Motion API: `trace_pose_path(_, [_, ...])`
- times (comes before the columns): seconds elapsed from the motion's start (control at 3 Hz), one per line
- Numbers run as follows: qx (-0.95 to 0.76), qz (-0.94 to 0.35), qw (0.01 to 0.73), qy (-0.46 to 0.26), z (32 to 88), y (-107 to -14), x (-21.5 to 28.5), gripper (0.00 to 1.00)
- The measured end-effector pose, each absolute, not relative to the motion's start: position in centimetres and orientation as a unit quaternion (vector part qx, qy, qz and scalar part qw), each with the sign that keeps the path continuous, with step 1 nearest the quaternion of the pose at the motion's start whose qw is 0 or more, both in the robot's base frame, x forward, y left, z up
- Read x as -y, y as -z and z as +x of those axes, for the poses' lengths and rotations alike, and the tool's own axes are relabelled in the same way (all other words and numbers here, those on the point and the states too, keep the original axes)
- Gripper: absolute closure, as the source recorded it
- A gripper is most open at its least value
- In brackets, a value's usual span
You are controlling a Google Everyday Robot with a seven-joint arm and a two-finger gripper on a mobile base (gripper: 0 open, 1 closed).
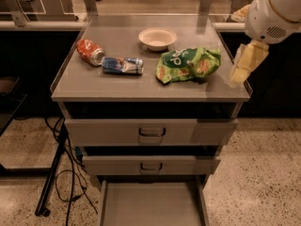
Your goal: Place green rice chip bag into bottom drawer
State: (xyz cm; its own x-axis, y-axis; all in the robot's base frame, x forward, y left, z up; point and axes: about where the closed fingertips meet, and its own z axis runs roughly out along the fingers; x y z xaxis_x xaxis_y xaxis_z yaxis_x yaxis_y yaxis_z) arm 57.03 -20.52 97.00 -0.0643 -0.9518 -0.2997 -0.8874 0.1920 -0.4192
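Green rice chip bag (188,65) lies on the cabinet (117,86); end effector (242,69) hangs near it, empty, whether open or closed unclear.

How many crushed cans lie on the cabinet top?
2: the orange-red can at far left, the blue can right of it. None seems hidden. The gripper hangs at the cabinet's right edge.

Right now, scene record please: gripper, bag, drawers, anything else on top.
gripper: over the right edge of the cabinet top, right of the bag, holding nothing
green rice chip bag: lying crumpled on the top, right half
bottom drawer: pulled out, bag not in it
upper two drawers: closed
crushed orange-red can: top, left side
crushed blue can: beside the orange-red can
white bowl: top, rear centre
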Motion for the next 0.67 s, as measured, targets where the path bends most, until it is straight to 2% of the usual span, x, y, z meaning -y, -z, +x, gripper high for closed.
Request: trace_pose_path(0.67, [-0.716, -0.632, 0.292, 0.048, 62.0, -96.7, 19.6, 0.00])
